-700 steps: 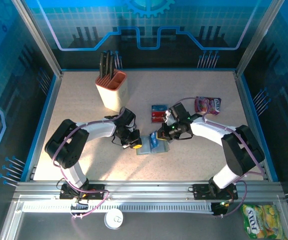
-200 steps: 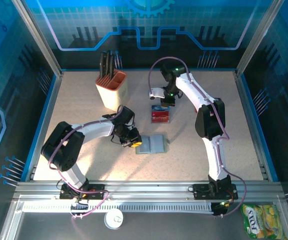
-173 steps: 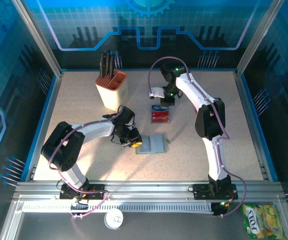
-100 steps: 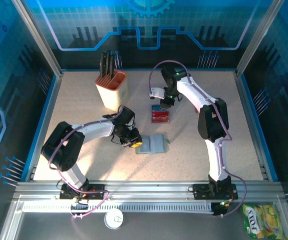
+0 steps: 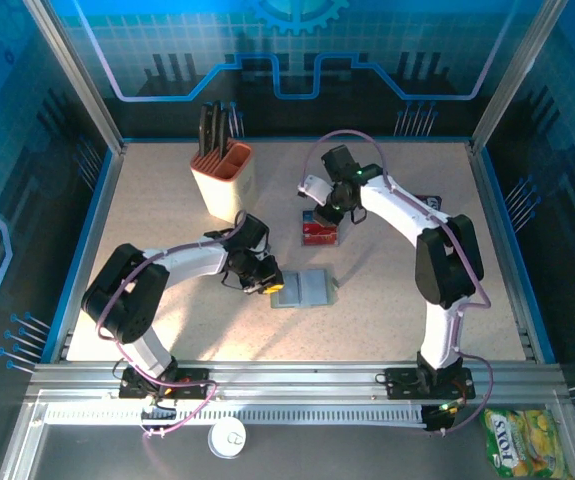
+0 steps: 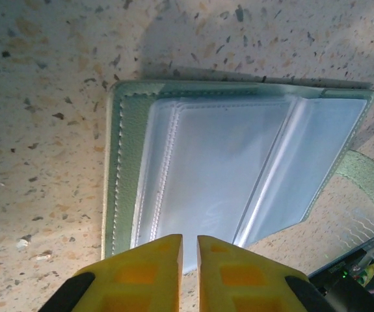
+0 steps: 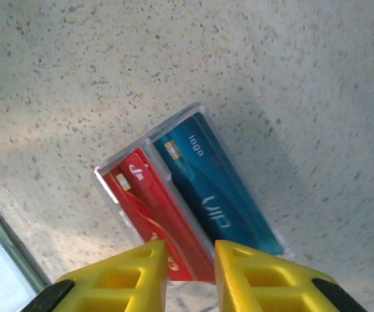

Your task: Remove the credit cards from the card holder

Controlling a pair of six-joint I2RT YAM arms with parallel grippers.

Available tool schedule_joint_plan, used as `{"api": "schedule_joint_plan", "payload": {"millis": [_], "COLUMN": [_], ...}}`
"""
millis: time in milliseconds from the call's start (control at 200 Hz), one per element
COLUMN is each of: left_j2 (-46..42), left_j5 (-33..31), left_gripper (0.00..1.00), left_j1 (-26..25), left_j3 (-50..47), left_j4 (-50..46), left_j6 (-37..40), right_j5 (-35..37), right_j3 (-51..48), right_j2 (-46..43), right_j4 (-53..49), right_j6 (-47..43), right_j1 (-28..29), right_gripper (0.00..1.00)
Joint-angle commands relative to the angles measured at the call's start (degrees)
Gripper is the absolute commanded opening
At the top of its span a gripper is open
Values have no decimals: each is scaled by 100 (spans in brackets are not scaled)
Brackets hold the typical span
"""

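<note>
The left gripper (image 6: 188, 239) is sitting at the left edge of the open card holder (image 5: 309, 288), mid-table. Its fingers are nearly together and seemingly closing on that edge, probably to steady it. The credit cards (image 7: 193, 195), red beside blue, are lying in a clear plastic case on the table (image 5: 167, 200) just on the holder's far side. The right gripper (image 7: 191, 250) is hovering over them, fingers apart and gripping nothing. The holder's clear sleeves are looking empty, so the unloading is likely finishing.

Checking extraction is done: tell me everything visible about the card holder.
The holder lies open and flat on the table. It is grey-green soft material with stitched edges and clear plastic pockets that look empty. A snap tab sticks out one side. The left gripper is closing on its edge, seemingly to pinch it. Nothing else touches it.
</note>
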Motion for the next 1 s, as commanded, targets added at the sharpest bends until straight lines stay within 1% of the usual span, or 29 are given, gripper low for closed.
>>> {"api": "schedule_joint_plan", "payload": {"millis": [0, 130, 245, 360, 520, 585, 835, 885, 995], "left_j2": [-152, -189, -179, -186, -223, -231, -204, -199, -170], "left_j5": [-40, -11, 17, 43, 57, 62, 70, 70, 43], "left_gripper": [14, 14, 13, 13, 10, 8, 2, 2, 1], "left_j1": [22, 46, 70, 86, 135, 163, 210, 210, 221], "left_j3": [-148, -214, -247, -283, -343, -375, -387, -385, -392], "left_j4": [96, 160, 197, 214, 193, 173, 102, 87, 26], "left_j6": [33, 34, 50, 68, 116, 146, 239, 253, 303], "right_j5": [37, -44, -331, -1016, -1347, -1519, -1776, -1769, -1992], "right_j3": [-425, -947, -1303, -1582, -2104, -2251, -2495, -2566, -2749], "right_j2": [-413, -744, -901, -938, -1120, -1153, -1034, -1030, -966], "right_j4": [520, 662, 729, 869, 1346, 1511, 1544, 1602, 1817], "right_j6": [1505, 2489, 3512, 4563, 5584, 5758, 6070, 6208, 6458], "right_j1": [181, 399, 532, 586, 813, 913, 1196, 1237, 1256], "right_gripper": [27, 26, 26, 26, 25, 24, 24, 24, 24]}}
